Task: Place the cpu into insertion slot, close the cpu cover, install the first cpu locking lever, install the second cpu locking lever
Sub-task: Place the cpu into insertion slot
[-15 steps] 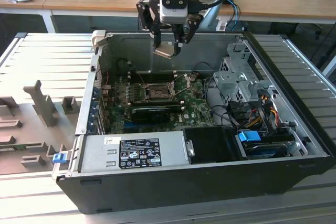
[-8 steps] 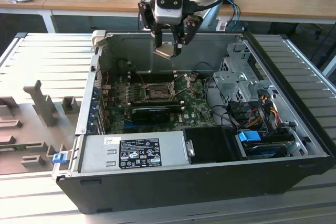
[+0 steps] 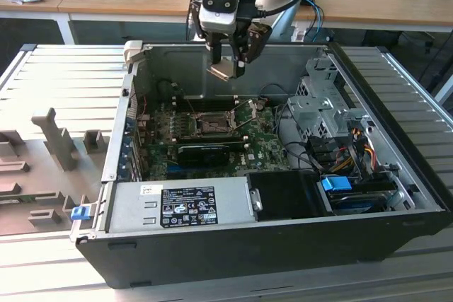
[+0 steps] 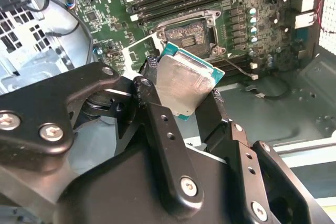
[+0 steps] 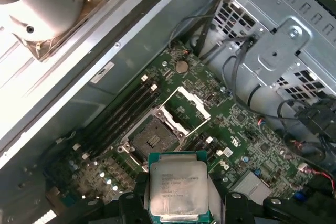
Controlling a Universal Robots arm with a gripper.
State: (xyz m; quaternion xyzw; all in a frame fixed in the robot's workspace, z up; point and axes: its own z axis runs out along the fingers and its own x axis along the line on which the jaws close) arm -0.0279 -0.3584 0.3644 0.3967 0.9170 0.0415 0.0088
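My gripper hangs above the open computer case, shut on the cpu, a flat square chip with a silver-grey metal top and a green edge. Both wrist views show the chip clamped between the black fingers, well above the board. The insertion slot lies open and dark on the green motherboard, below the chip. Its cpu cover stands flipped up beside the slot, and a thin locking lever sticks up near it.
A black graphics card lies in front of the slot. Memory slots run beside it. A metal drive cage and cable bundles fill the case on the exterior view's right, the power supply its front. Grey fixtures stand outside.
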